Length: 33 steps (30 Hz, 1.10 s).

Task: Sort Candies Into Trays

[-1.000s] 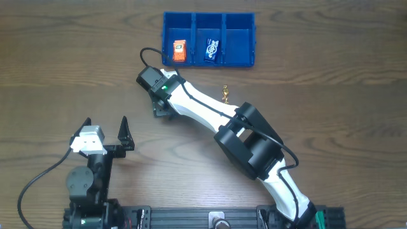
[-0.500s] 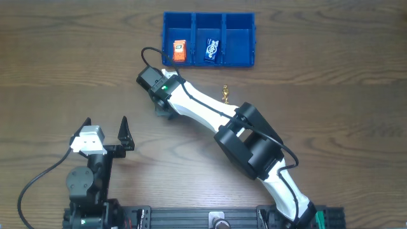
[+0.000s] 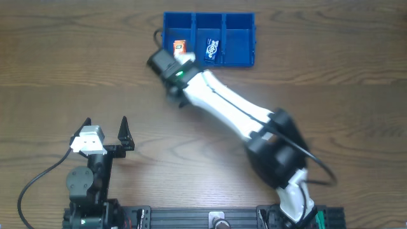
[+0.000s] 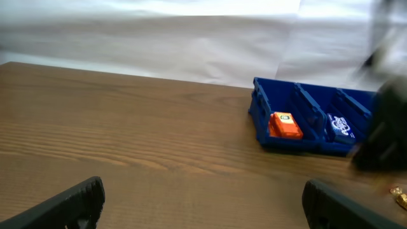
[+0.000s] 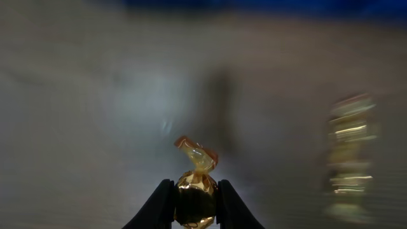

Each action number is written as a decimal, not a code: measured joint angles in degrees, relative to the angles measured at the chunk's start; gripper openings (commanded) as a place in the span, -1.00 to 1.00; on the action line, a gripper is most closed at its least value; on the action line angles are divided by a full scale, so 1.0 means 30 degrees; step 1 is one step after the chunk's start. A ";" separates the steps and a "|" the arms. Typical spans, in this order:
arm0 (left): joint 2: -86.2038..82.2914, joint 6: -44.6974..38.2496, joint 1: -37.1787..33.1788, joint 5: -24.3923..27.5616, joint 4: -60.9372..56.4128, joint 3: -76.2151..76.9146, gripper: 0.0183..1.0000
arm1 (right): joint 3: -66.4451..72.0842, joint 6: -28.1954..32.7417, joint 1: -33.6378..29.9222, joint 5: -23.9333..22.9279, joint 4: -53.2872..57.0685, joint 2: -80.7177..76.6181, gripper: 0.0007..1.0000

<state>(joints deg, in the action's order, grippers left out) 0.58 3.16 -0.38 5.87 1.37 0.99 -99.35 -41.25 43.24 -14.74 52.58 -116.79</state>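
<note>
Right gripper [image 5: 194, 202] was clamped snug on a gold-wrapped candy [image 5: 196, 173]; fingers closed right in on the foil ball, twist end sticking out past the tips; it was up off the wooden table [image 3: 343, 95]; from the top view that arm sat near the left end of the blue three-compartment tray [image 3: 238, 64], though I couldn't tell exactly what the candy was over; orange candy [image 3: 180, 46] lay in the tray's left compartment, blue-wrapped candy [image 3: 212, 49] in the middle one; another gold candy [image 4: 399, 196] lay on the table well apart from the tray; left gripper [image 3: 105, 121] was near its base with fingers spread wide, nothing in them
</note>
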 measured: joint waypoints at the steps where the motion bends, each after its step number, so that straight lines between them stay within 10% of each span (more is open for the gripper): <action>1: 0.0000 -0.0007 0.0000 0.0000 0.0000 0.0000 0.99 | -0.0109 0.0284 -0.0386 -0.0539 0.0036 0.1020 -0.93; 11: 0.0000 0.0000 0.0000 -0.0007 0.0000 0.0000 1.00 | -0.1683 0.4087 -0.5748 -0.3140 -0.1887 0.3526 -0.93; 33: 0.0000 0.0000 0.0000 0.0000 0.0000 0.0000 1.00 | -0.1457 0.5661 -0.8342 -0.0962 -0.3840 -0.1770 -0.93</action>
<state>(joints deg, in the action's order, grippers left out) 0.58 3.16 -0.38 5.87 1.37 0.99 -103.72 -24.27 18.22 -17.63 41.06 -122.10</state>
